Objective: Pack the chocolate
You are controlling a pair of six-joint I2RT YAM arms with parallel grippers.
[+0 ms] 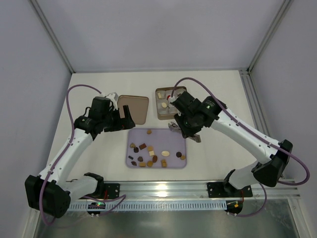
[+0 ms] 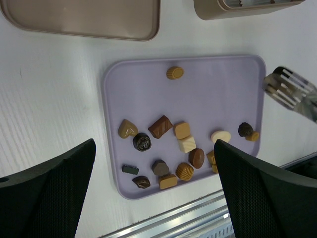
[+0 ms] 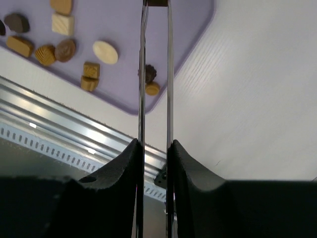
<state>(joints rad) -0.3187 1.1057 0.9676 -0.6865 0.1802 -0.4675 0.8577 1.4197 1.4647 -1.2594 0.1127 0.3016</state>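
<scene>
- the chocolates (image 2: 182, 130) lie loose on the purple tray (image 2: 218, 94), mid-table toward the near edge, mostly bunched on its near half.
- our right gripper (image 3: 155, 148) is clenched on the metal tongs (image 3: 168, 74), over the tray's right edge. we can't tell if the tips carry anything.
- our left gripper (image 2: 154, 146) is released and empty, hovering just off the tray's far left corner.
- our worry: the pieces sit tight together, so the tongs could knock a neighbour. a rounded one could also squirt out on the way to the tin (image 1: 158, 111) nearer the far edge.
</scene>
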